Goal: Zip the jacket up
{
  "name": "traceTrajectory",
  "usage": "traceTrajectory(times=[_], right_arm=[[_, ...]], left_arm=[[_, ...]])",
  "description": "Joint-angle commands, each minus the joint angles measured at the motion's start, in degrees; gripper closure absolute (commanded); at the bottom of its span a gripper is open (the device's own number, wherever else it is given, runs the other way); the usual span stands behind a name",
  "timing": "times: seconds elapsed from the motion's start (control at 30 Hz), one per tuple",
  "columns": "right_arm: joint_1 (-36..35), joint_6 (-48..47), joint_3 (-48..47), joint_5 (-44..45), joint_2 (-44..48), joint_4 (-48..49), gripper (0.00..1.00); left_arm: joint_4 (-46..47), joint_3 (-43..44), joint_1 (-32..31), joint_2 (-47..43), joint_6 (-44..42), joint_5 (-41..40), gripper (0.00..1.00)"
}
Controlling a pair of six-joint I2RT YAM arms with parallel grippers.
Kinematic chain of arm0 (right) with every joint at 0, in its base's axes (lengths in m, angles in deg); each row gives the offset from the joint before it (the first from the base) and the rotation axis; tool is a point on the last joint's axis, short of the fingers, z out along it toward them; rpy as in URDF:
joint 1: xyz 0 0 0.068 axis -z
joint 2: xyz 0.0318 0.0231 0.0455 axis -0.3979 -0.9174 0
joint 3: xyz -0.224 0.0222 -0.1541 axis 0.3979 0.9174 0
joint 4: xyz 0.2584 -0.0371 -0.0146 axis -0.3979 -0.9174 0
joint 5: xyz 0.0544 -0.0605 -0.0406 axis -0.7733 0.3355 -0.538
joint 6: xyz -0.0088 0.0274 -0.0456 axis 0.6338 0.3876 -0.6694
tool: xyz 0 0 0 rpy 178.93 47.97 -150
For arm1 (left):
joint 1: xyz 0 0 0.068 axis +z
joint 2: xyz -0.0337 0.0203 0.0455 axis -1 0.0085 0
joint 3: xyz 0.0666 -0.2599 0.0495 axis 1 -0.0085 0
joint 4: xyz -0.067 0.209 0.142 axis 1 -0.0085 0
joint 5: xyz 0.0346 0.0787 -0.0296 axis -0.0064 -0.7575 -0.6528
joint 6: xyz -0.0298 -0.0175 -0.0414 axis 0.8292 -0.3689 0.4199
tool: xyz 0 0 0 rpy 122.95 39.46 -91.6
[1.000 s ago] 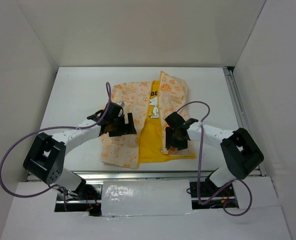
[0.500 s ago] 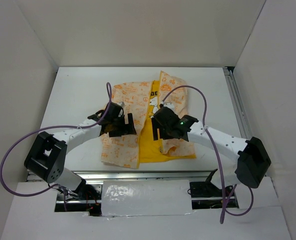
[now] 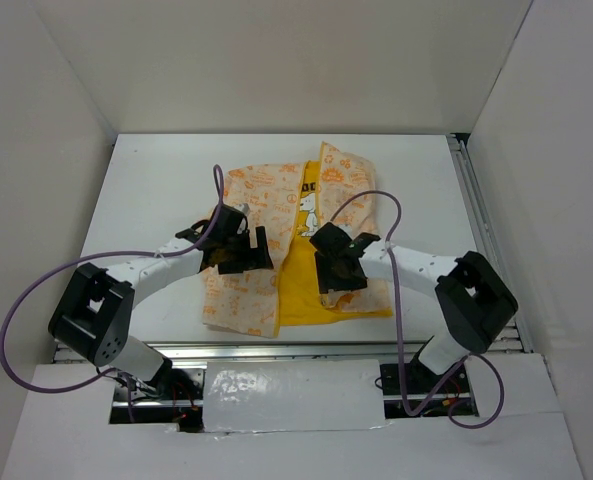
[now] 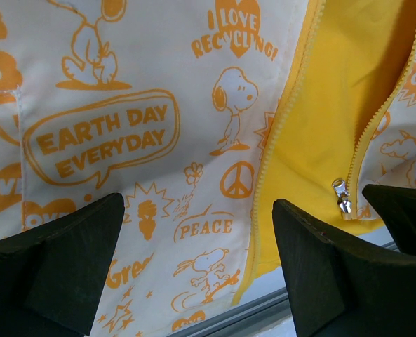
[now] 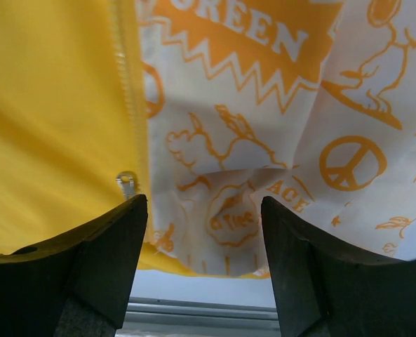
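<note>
The jacket (image 3: 261,195) lies front up in the middle of the white counter (image 3: 151,190), collar end away from the arms and hem close to the near edge. It is unzipped: the two printed panels are spread apart, and yellow lining (image 3: 296,290) shows in the gap between them. The two rows of yellow zipper teeth run well apart down either side of that gap. The small metal slider (image 4: 342,196) sits low on the right-hand row, near the hem.

The left jaws hang over the left panel, wide apart with nothing between them. The right jaws are low over the hem of the right panel, beside the slider (image 5: 127,184), also apart and clamped on nothing.
</note>
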Motion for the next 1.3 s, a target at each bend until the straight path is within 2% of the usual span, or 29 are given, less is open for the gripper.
traceTrajectory(times=[0.0,0.3,0.33,0.37,0.4,0.47,0.5,0.57,0.73,0.87,1.2,1.27], right_arm=[[0.84,-0.47,1.09,-2.31,-1.23,3.07,0.27],[0.66,-1.18,1.7,-7.94,-5.01,7.64,0.24],[0.75,-1.09,1.79,-7.85,-5.18,7.73,0.27],[0.66,-0.91,1.71,-7.51,-5.19,7.64,0.31],[0.75,-0.04,1.53,-6.89,-5.36,7.29,0.44],[0.75,0.31,1.53,-5.05,-5.01,6.5,0.6],[0.75,0.75,1.7,-4.43,-4.4,6.24,0.71],[0.66,1.02,1.88,-3.2,-2.74,5.89,0.77],[0.75,0.23,2.93,-4.6,2.71,7.29,0.81],[1.19,-2.23,6.09,-6.62,12.45,11.24,0.82],[6.11,-8.11,14.44,-20.58,31.98,21.78,0.83],[6.38,-10.05,17.25,-24.19,35.76,27.31,0.92]], left_arm=[[0.9,1.16,0.3,-0.7,-0.42,0.0,0.01],[0.98,1.16,0.3,-0.44,-0.68,0.26,0.01],[0.98,1.24,0.3,-0.44,-0.68,0.43,0.01],[0.98,1.16,0.3,-0.52,-0.59,0.44,0.01],[0.98,1.16,0.3,-0.44,-0.68,0.44,0.01],[1.07,1.16,0.3,-0.52,-0.68,0.61,0.01],[1.16,1.16,0.3,-0.61,-0.68,0.61,0.01],[1.25,1.16,0.3,-0.52,-0.77,0.61,0.01],[0.9,1.42,0.3,0.0,-0.68,0.44,0.01],[1.34,1.42,0.3,0.35,-0.77,0.61,0.01],[0.46,2.83,0.3,2.64,-0.59,1.05,0.02],[1.59,2.22,0.3,1.16,-1.47,3.15,0.02]])
